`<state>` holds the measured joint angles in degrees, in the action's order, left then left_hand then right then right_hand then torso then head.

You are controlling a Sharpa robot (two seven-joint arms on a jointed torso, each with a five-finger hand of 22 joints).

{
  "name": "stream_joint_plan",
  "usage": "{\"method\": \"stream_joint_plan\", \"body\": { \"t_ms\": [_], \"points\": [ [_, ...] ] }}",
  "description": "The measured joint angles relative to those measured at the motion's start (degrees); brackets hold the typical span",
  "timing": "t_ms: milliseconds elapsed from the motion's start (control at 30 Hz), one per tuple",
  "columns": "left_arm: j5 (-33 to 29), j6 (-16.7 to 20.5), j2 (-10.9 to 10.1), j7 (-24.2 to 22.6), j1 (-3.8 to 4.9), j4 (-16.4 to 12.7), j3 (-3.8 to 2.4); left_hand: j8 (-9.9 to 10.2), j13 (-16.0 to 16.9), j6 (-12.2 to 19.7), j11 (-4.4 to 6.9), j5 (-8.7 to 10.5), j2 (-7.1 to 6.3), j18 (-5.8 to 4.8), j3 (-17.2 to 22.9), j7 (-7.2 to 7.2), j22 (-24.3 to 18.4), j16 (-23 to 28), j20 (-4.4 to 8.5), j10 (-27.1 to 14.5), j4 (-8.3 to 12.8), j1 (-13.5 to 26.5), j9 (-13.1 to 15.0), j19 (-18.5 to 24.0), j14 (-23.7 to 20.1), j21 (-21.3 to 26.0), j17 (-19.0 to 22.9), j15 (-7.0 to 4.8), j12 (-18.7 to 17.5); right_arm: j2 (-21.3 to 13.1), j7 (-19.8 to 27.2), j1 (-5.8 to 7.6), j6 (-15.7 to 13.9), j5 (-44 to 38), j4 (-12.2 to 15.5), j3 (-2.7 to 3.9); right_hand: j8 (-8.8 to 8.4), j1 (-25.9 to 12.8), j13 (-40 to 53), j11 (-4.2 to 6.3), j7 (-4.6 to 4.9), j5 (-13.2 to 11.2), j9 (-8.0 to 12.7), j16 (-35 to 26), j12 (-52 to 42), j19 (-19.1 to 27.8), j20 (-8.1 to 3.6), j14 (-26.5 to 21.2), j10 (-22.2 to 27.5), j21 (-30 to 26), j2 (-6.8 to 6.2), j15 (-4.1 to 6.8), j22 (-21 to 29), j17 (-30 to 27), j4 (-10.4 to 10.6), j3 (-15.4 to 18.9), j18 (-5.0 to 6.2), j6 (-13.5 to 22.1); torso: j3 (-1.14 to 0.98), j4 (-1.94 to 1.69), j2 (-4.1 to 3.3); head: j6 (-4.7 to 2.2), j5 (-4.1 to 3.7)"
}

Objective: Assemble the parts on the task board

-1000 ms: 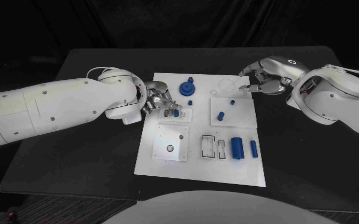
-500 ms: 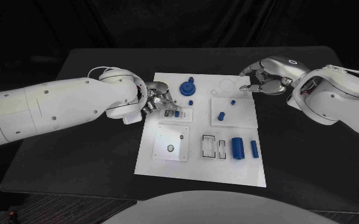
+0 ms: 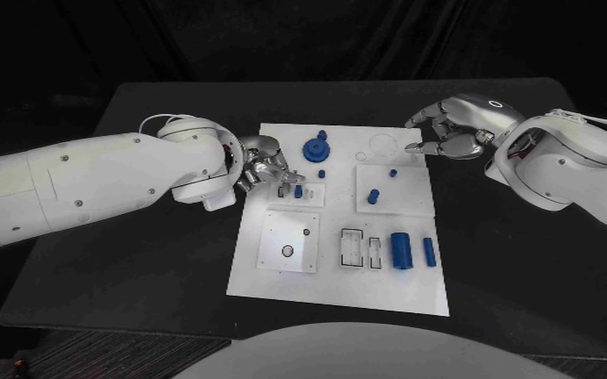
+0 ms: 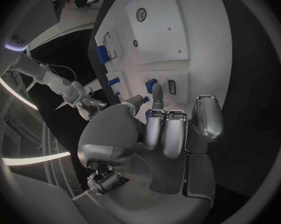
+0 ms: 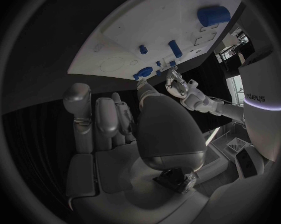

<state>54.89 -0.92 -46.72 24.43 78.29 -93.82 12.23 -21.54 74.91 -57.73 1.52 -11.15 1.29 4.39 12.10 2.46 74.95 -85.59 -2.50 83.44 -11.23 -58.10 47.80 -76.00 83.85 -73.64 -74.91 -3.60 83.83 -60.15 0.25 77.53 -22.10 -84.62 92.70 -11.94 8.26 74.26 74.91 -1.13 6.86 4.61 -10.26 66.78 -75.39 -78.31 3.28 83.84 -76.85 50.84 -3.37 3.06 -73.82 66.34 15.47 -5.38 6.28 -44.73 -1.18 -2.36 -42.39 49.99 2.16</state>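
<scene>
The white task board lies mid-table. My left hand hovers at its left edge, fingers apart and holding nothing, fingertips a little short of a small blue peg standing in a small square plate. In the left wrist view the fingers reach toward that peg. My right hand floats over the board's far right corner, fingers loosely curved and holding nothing. A blue gear-like piece sits at the far middle. A thick blue cylinder and a slim one lie near the right edge.
Two more small blue pegs and a short blue cylinder stand on the board. A square plate with a round hole and two rectangular slots sit in its near half. Bare black table surrounds the board.
My left hand has barely moved and is still close to the blue peg, which stays in its plate. The right hand has not moved.
</scene>
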Motion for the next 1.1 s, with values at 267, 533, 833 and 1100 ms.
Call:
{"method": "stream_joint_plan", "body": {
  "t_ms": [267,533,833,1100],
  "points": [
    [0.0,5.4,-2.3,-3.0,3.76,-2.1,-0.06,-4.9,0.0,-0.5,0.87,1.99,-0.41,0.0,-4.4,-1.12,0.0,-4.1,0.94,0.6,-2.9,-0.2,4.7,-5.2,0.2,-5.5,0.0,-1.23,5.1,-0.1,0.0,0.0,-0.3,0.0,0.0,0.0,0.0,0.0,0.0,0.0,0.0,0.0,0.0,0.0,0.0,0.0,0.0,0.0,0.0,0.0,0.0,0.0,0.0,-0.1,0.0,0.0,0.0,0.0,0.03,0.07,0.03,0.0,0.07],
    [0.6,7.3,-2.3,-4.1,7.22,-0.1,-0.12,-5.1,0.0,0.1,0.87,2.23,-0.26,0.0,-5.2,-1.33,0.0,-4.3,1.11,0.6,-3.3,-1.6,5.6,-5.5,0.2,-5.5,0.0,-1.22,4.9,0.0,0.1,0.0,-0.4,0.0,-0.3,0.0,0.0,0.0,0.0,0.0,0.0,0.0,0.0,0.0,0.0,0.0,0.0,0.0,0.0,0.0,0.0,0.0,0.0,-0.1,0.0,0.0,0.0,0.0,0.01,0.12,0.08,0.0,0.31],
    [4.0,3.7,0.4,-2.8,7.75,7.0,-0.05,-4.7,0.0,0.5,0.86,2.55,-0.1,0.0,-5.5,-1.34,0.0,-4.3,1.08,0.6,-3.3,-2.5,5.5,-5.1,0.2,-5.5,0.0,-1.22,4.9,0.4,0.3,-0.01,-0.4,0.0,-0.5,0.0,0.0,0.0,0.0,0.0,0.0,0.2,0.1,0.0,0.2,0.0,0.0,0.0,0.4,0.0,0.0,0.0,0.0,-0.1,0.0,0.0,0.0,0.0,-0.02,0.0,-0.01,0.0,0.5],
    [5.6,0.2,2.8,-1.3,6.74,11.6,-0.05,-4.7,0.0,0.5,0.86,2.76,-0.1,0.0,-5.7,-1.34,0.0,-4.3,1.0,0.6,-3.4,-2.5,5.6,-5.0,0.2,-5.0,0.0,-1.22,4.8,0.5,0.6,-0.05,-0.4,0.0,-0.6,0.0,0.0,0.1,0.0,0.0,0.0,0.5,0.2,-0.2,0.4,0.0,0.0,0.0,0.4,-0.3,0.11,0.0,0.1,-0.2,0.0,0.0,0.0,0.0,-0.03,-0.04,-0.08,0.0,0.51]
  ]
}}
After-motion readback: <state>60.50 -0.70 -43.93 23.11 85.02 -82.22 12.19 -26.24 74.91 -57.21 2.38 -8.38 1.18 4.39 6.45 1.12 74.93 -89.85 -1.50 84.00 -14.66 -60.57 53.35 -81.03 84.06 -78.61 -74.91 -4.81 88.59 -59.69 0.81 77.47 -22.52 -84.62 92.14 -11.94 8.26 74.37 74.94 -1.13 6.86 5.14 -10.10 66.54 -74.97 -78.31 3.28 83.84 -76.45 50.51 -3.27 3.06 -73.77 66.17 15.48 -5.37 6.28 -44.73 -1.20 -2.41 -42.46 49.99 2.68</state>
